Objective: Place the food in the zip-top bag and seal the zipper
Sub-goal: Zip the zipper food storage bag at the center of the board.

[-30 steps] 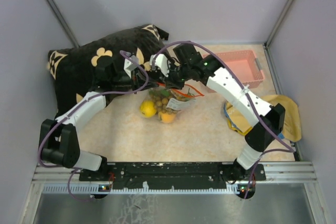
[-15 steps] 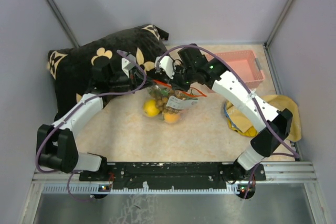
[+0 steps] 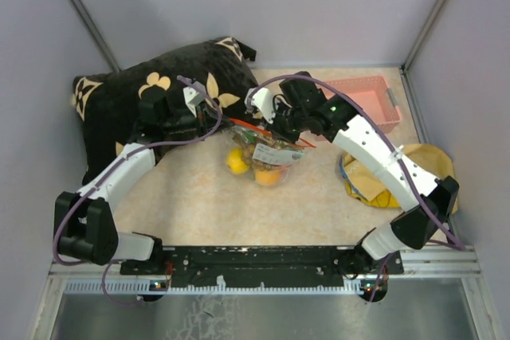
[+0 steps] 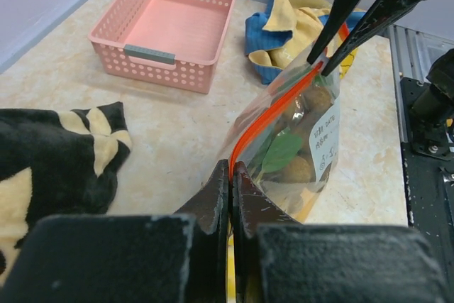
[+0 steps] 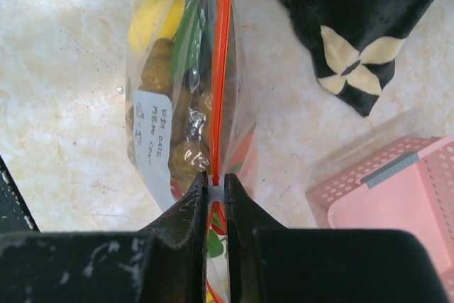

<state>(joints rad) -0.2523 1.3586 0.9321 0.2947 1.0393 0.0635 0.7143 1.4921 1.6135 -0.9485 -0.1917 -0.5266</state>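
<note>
The clear zip-top bag (image 3: 267, 151) hangs between my two grippers just above the table. It holds the food: a yellow fruit (image 5: 152, 23), an orange fruit (image 3: 271, 174) and tan-brown balls (image 4: 298, 169). The orange-red zipper (image 5: 222, 69) runs taut and straight along the bag's mouth. My left gripper (image 4: 231, 174) is shut on the zipper's near end; it also shows in the top view (image 3: 229, 123). My right gripper (image 5: 216, 184) is shut on the zipper at a small white piece, near the other end; it also shows in the top view (image 3: 280, 134).
A pink basket (image 3: 368, 103) stands at the back right. A yellow-and-blue cloth (image 3: 414, 173) lies at the right edge. A black patterned cushion (image 3: 131, 105) fills the back left, behind the left arm. Grey walls close three sides.
My right gripper has slid to the right along the zipper, away from the left gripper. The bag with the fruit has shifted right and the strip is now taut.
</note>
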